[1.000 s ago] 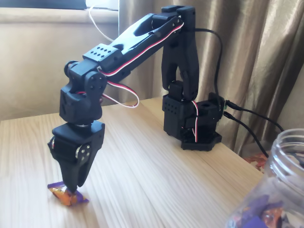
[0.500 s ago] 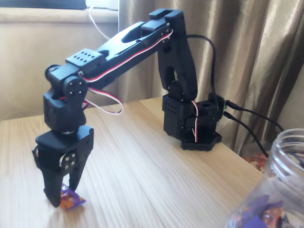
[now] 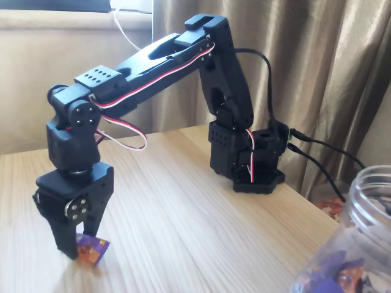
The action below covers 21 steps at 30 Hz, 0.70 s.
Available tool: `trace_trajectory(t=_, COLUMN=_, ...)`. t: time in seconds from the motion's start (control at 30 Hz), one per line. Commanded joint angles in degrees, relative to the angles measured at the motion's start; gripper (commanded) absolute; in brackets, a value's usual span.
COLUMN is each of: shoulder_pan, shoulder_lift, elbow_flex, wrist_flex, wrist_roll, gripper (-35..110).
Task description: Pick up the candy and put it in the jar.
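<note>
Fixed view. Black arm [image 3: 153,61] reaches from its base [image 3: 250,162] at about 3 o'clock of frame centre out to the lower left, gripper [image 3: 79,247] pointing straight down at roughly 8 o'clock.

Gripper jaws are clamped on the candy [image 3: 91,249]: purple-and-orange wrapper sits between the two fingertips, sticking out to the right of the tips. Candy looks tilted, one end up between the fingers. Its lower edge is at or just above the counter [image 3: 183,207]; can't tell whether it's touching the wood or lifted clear.

Jar [image 3: 351,244] is at the lower right corner, about 4 to 5 o'clock, cut off by the frame edge. Clear plastic, ribbed threaded neck visible, mouth open at the top. Purple and orange wrappers show through the wall low down. Jar is well apart from the gripper, with bare counter between them.

Red/white servo cable [image 3: 125,131] loops loose under the forearm near the wrist joint. Black cables [image 3: 317,152] leave the base to the right, toward 3 o'clock. White cord [image 3: 125,27] runs up behind the upper arm at about 11 o'clock.

Behind the base: tan curtain [image 3: 317,61] from 12 to 3 o'clock. Beige wall and ledge [image 3: 55,24] at upper left. Counter is light wood, grain running diagonally, sunlit patches on the left part.
</note>
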Motion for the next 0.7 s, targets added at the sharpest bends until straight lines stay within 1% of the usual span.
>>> trace_trajectory(t=0.0, shoulder_pan=0.4, shoulder_lift=3.6, elbow_flex=-0.5, wrist_flex=1.0, wrist_roll=0.1, gripper=7)
trace_trajectory(t=0.17, shoulder_pan=0.6, shoulder_lift=7.3, elbow_flex=1.4, wrist_flex=0.6, wrist_roll=0.6, gripper=3)
trace_trajectory(t=0.3, shoulder_pan=1.1, shoulder_lift=14.6, elbow_flex=4.1, wrist_flex=0.5, wrist_roll=1.0, gripper=0)
trace_trajectory(t=0.53, shoulder_pan=2.6, shoulder_lift=23.5, elbow_flex=1.1, wrist_flex=7.6, wrist_roll=0.9, gripper=0)
trace_trajectory(t=0.67, shoulder_pan=2.7, shoulder_lift=34.5, elbow_flex=4.2, wrist_flex=8.6, wrist_roll=1.8, gripper=0)
